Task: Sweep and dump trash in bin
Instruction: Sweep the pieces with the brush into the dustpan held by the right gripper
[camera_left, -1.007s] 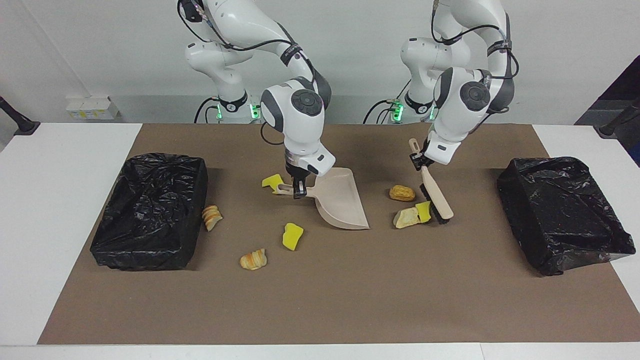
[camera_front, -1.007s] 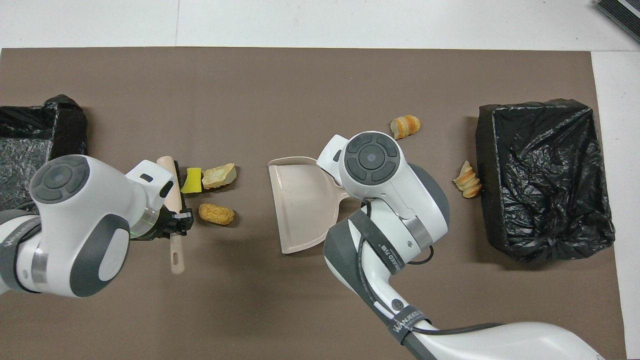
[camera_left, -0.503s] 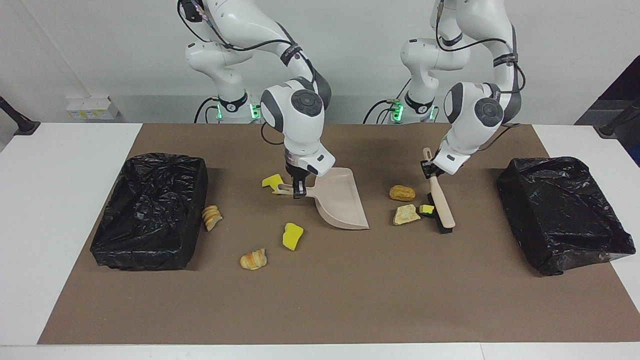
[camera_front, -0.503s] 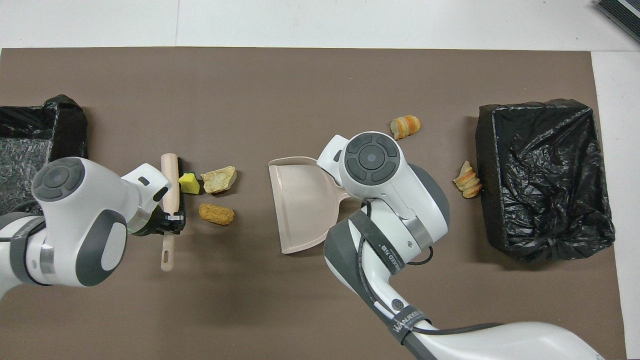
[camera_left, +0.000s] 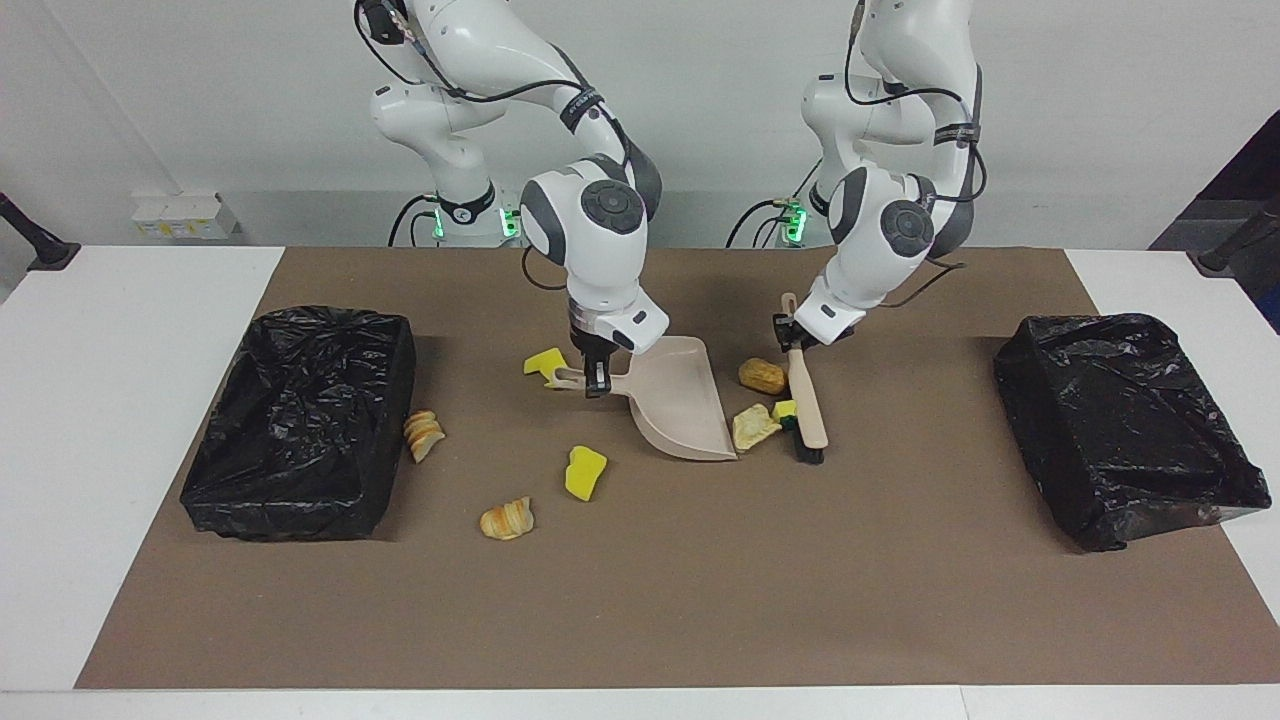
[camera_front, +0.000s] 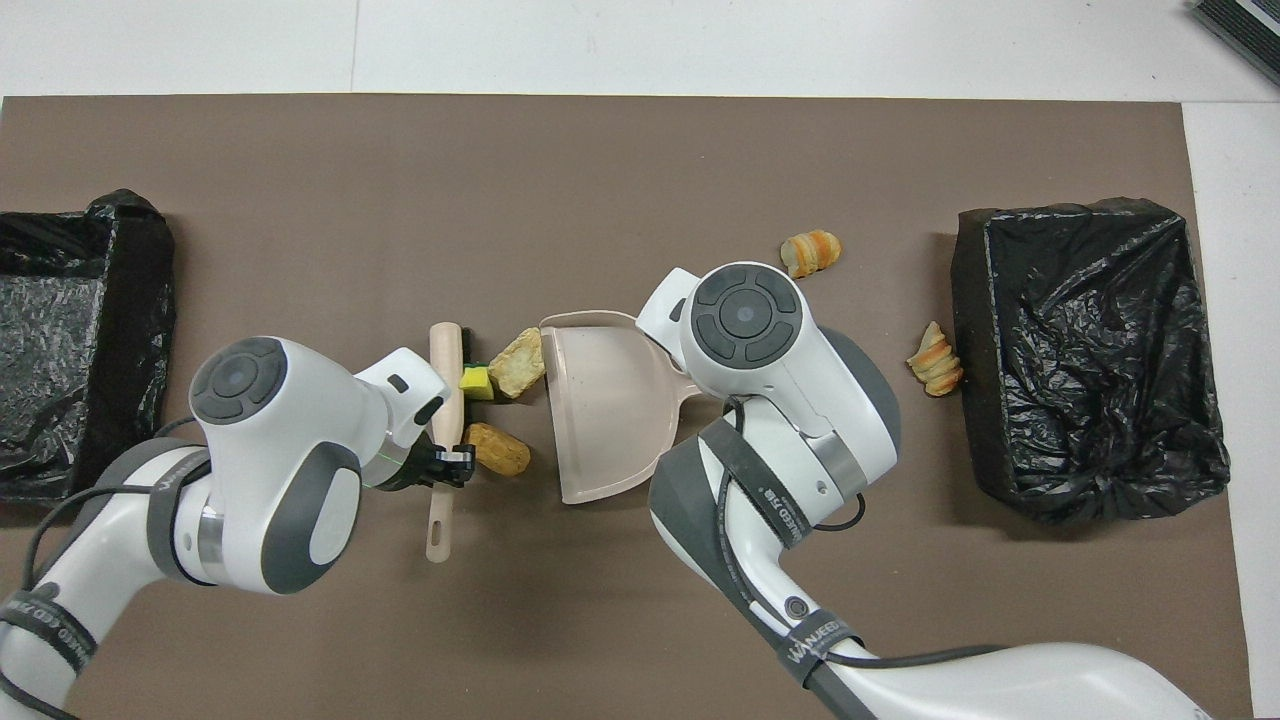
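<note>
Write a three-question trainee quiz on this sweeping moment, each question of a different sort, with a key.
1. True or false: trash already lies inside the dustpan.
2. Which gripper holds the brush? A. left gripper B. right gripper
3. How many trash pieces lie between the brush and the dustpan's open edge?

Key: 1. False. 2. A. 3. Three: the golden piece, the tan chunk and the yellow sponge bit.

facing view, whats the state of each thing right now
dustpan: held by its handle in the right end effector, mouth on the mat
brush: held in the left end effector, bristles down against the sponge bit
pale bread piece: at the dustpan's lip, not inside
brown bread piece: beside the brush, outside the dustpan
two bins: black-lined, no trash visible inside
</note>
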